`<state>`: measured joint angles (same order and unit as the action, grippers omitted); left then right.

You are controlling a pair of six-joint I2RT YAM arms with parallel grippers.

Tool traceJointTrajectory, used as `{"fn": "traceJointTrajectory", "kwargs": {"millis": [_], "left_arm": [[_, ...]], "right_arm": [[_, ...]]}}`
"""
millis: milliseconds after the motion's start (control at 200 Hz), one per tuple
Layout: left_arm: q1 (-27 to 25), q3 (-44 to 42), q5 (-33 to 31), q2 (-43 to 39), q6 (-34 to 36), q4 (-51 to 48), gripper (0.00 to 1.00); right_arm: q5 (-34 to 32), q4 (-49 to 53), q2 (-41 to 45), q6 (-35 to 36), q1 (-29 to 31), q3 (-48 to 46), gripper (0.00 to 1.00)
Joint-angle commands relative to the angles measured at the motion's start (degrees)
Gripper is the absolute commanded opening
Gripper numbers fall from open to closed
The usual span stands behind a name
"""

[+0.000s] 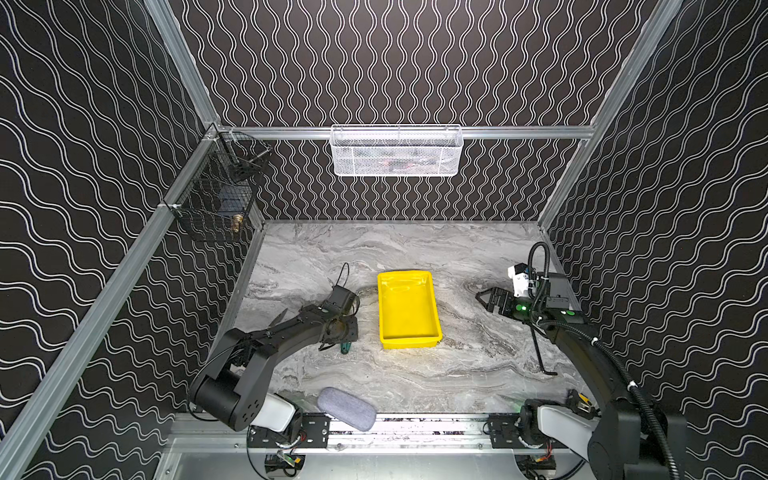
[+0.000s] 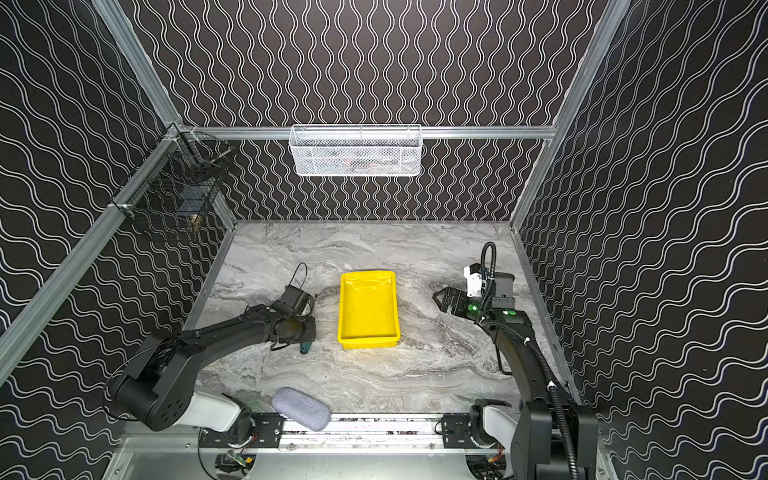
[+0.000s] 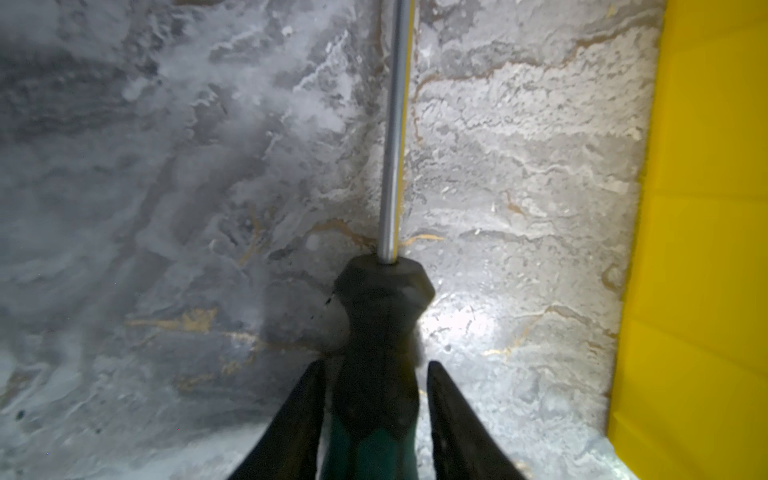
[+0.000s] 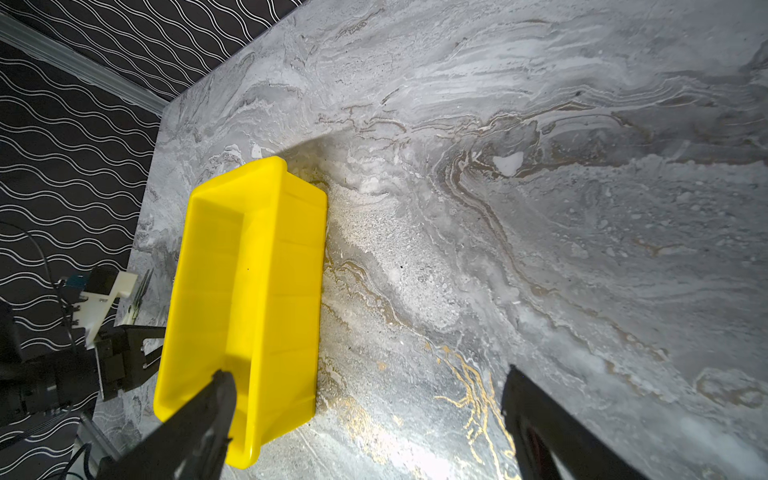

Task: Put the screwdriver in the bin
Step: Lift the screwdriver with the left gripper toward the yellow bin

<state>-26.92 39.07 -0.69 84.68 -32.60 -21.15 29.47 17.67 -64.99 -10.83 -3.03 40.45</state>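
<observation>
— Where is the slim screwdriver with the teal-green and black handle (image 3: 382, 316)?
— It is just left of the shallow yellow plastic bin (image 1: 409, 343), by its near left corner, outside it, over the grey marbled tabletop (image 1: 415, 374).
— Does the left gripper (image 3: 374, 363) grasp it?
— Its fingers stand on both sides of the handle, but a thin gap shows at one finger. I cannot tell.
— And the right gripper (image 4: 368, 372)?
— Released, spread wide, right of the bin.
</observation>
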Motion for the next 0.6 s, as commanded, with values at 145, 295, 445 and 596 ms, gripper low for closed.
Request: {"fn": "traceJointTrajectory", "kwargs": {"millis": [145,295,445,596], "left_arm": [[0.02,-2.16,4.03,2.17,-0.08,-6.45,0.23],[-0.13,-1.09,3.07,2.04,0.33,-7.94,0.11],[-0.09,0.25,1.01,0.84,0.74,-10.43,0.0],[-0.1,1.62,0.61,-0.87,1.06,-12.77,0.0]], "right_arm": [[0.94,-0.36,0.2,0.72,0.04,0.16,0.99],[1.02,-0.53,-0.09,0.72,0.04,0.24,0.99],[0.78,-0.36,-0.51,0.9,0.04,0.68,1.0],[0.67,-0.35,-0.45,0.98,0.04,0.88,1.0]]}}
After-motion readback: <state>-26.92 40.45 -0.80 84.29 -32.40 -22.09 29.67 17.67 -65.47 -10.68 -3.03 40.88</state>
